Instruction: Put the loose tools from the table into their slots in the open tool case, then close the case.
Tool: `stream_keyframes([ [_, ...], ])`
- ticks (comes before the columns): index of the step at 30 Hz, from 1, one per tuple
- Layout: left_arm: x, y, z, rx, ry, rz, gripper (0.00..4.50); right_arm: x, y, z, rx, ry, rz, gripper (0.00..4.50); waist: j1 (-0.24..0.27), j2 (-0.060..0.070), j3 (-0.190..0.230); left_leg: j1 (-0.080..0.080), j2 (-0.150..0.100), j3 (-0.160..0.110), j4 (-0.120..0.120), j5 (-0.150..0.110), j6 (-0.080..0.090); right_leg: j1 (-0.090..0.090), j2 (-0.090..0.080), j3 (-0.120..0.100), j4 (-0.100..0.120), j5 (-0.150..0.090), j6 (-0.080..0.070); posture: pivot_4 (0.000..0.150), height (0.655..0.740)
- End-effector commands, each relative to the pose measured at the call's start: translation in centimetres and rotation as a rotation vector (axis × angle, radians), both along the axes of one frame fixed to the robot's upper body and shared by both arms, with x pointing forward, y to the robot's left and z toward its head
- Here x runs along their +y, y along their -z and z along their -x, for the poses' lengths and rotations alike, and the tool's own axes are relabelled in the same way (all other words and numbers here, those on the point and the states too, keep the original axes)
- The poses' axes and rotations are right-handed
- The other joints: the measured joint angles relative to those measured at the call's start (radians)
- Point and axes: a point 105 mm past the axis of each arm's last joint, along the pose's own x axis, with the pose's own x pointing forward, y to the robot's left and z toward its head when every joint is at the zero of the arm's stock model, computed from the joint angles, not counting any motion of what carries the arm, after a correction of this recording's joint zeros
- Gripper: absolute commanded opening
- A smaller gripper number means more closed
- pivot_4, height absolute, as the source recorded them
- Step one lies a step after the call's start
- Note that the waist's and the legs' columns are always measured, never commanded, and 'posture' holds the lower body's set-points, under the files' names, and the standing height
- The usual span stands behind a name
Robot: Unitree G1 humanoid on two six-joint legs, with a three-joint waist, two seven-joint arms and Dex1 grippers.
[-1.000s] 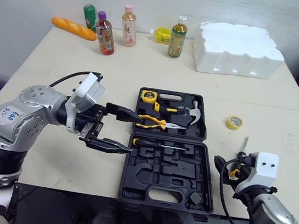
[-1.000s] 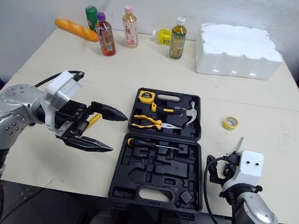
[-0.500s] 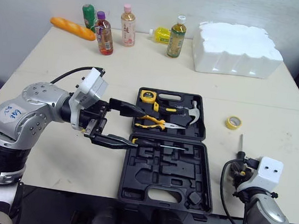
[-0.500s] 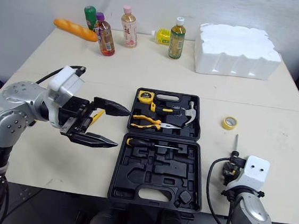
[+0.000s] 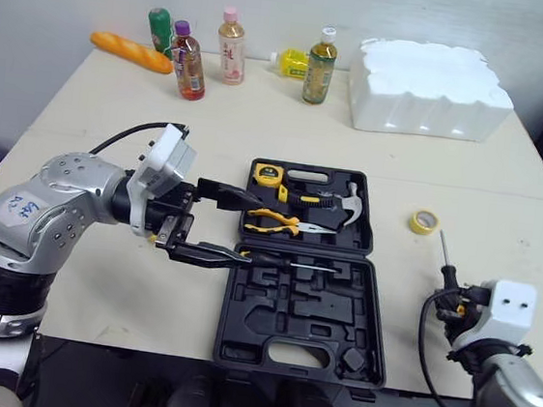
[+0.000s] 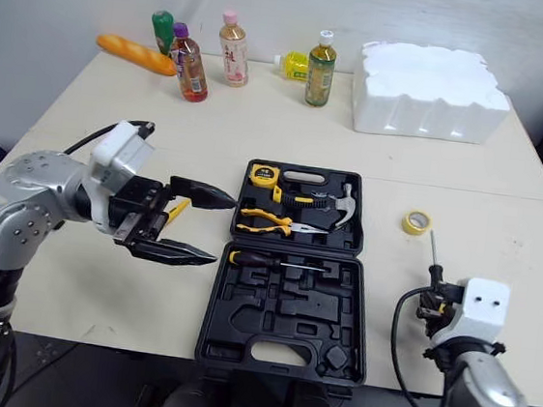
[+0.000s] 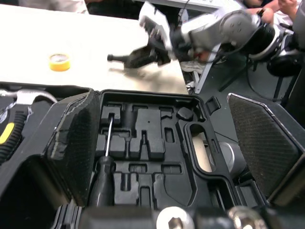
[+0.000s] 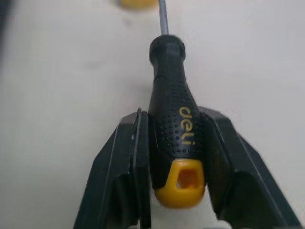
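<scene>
Right of the tool case [image 5: 299,313], pinched at the grip between both fingers of the right end effector [image 8: 174,119]: held screwdriver [image 8: 172,107], black grip, yellow cap. Cannot tell whether clear of the tabletop [image 5: 107,108] or touching it. Long axis directed away from the robot, shaft tip aimed toward the yellow tape roll [image 5: 424,222], near it but apart.

Bearing from that end effector to the case: robot's left. Lid laid flat open; nearer half moulded with recesses, mostly vacant. Judged requirement for the coming move: carry leftward across the case's right edge and rotate roughly a quarter turn, given the seated screwdriver [image 5: 285,260] lying crosswise. Matching recess not identifiable. Right arm nearer, already loaded.

Seated in the far half: tape measure [image 5: 271,174], hammer [image 5: 350,194], pliers [image 5: 278,220].

At the case's left edge: left end effector [image 5: 252,231], fingers spread wide, empty, one fingertip by the pliers' handles, the other beside the seated screwdriver's grip. Beneath it on the tabletop: yellow-and-black tool [image 6: 174,211], kind not discernible.

Against one second earlier: right end effector displaced outward to the robot's right, away from the case; screwdriver grip now exposed beyond the fingers, tip closer to the tape roll. Left end effector still at the case's left edge.
</scene>
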Motion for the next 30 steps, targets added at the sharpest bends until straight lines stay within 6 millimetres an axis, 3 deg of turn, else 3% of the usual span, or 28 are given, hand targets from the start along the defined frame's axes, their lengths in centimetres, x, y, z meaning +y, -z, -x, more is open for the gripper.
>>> stream_keyframes([
  [1, 1.2, -0.6, 0.5, -0.041, -0.049, -0.023, 4.50, 2.3, -3.7, 0.5, -0.059, -0.311, 0.044, 1.03, 0.000, 0.000, 0.000, 0.000, 0.000, 0.000, 0.000, 0.000, 0.000, 0.000, 0.000, 0.000, 0.000, 0.000, 0.000, 0.150, 0.7355],
  [5, 3.6, 1.4, 1.1, -0.046, -0.121, -0.169, 4.50, 5.1, -6.5, 1.2, 0.044, -0.765, 0.041, 1.03, -0.005, 0.001, 0.002, 0.001, 0.001, 0.000, 0.000, -0.001, 0.001, 0.000, 0.002, 0.000, 0.000, 0.000, 0.000, 0.150, 0.7355],
  [9, 4.3, 1.9, 1.3, -0.034, -0.144, -0.195, 4.50, 7.2, -7.9, 0.5, 0.118, -1.008, 0.092, 1.03, 0.004, -0.003, 0.004, 0.002, 0.003, -0.001, 0.000, -0.004, 0.006, 0.001, 0.001, -0.001, 0.000, 0.000, -0.001, 0.150, 0.7355],
  [12, 4.6, 2.4, 1.5, -0.039, -0.146, -0.224, 4.50, 8.9, -7.7, -0.5, 0.158, -1.128, 0.140, 1.03, 0.005, -0.003, 0.004, 0.000, 0.002, -0.002, 0.000, -0.004, 0.006, 0.000, -0.003, -0.001, -0.001, 0.000, -0.002, 0.150, 0.7355],
  [20, 4.9, 2.9, 1.2, -0.059, -0.172, -0.238, 4.50, 11.7, -5.9, -2.3, 0.254, -1.252, 0.296, 1.03, 0.003, -0.003, 0.004, -0.012, 0.000, 0.001, 0.006, -0.003, 0.003, -0.011, -0.011, -0.004, 0.000, -0.001, -0.003, 0.150, 0.7355],
  [23, 4.9, 2.9, 1.3, -0.062, -0.167, -0.240, 4.50, 11.9, -5.5, -2.3, 0.271, -1.280, 0.339, 1.03, 0.003, -0.003, 0.004, -0.020, 0.001, 0.001, 0.016, -0.004, 0.005, -0.018, -0.012, -0.005, 0.007, -0.002, -0.001, 0.150, 0.7355],
  [30, 4.3, 3.4, 1.3, -0.065, -0.120, -0.250, 4.50, 11.8, -3.9, -2.0, 0.337, -1.344, 0.421, 1.03, 0.003, -0.003, 0.004, -0.017, -0.003, 0.003, 0.020, -0.006, 0.009, -0.016, -0.015, -0.005, 0.010, 0.001, 0.002, 0.150, 0.7355],
])
